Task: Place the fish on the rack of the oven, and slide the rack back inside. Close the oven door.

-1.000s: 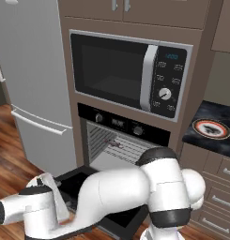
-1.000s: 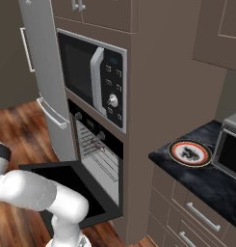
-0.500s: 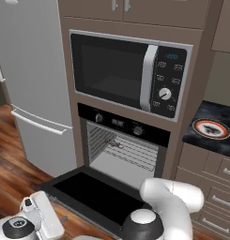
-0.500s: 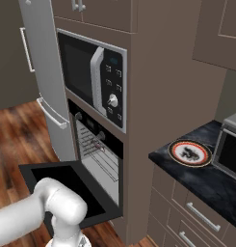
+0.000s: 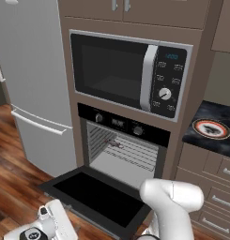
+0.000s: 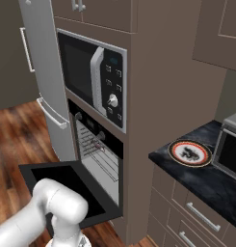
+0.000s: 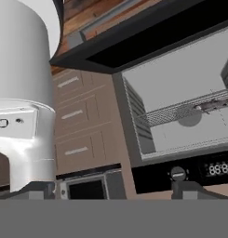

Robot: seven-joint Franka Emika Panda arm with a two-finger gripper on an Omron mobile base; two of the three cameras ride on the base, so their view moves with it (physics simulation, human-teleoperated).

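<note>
Claw [image 7: 113, 188]: spread wide, nothing between the fingers, low near the floor. Oven door [image 5: 100, 197]: just beside the claw, hanging flat open. Oven [image 5: 123, 143]: beyond the door, cavity exposed. Rack [image 5: 130, 151]: inside the cavity. Fish [image 5: 114, 144]: lying on the rack.

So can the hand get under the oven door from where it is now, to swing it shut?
Probably yes. The hand sits low over the floor, off the front left corner of the lowered oven door, fingers open and empty. Nothing lies between them. The rack is already inside, so the door's swing looks free.
</note>
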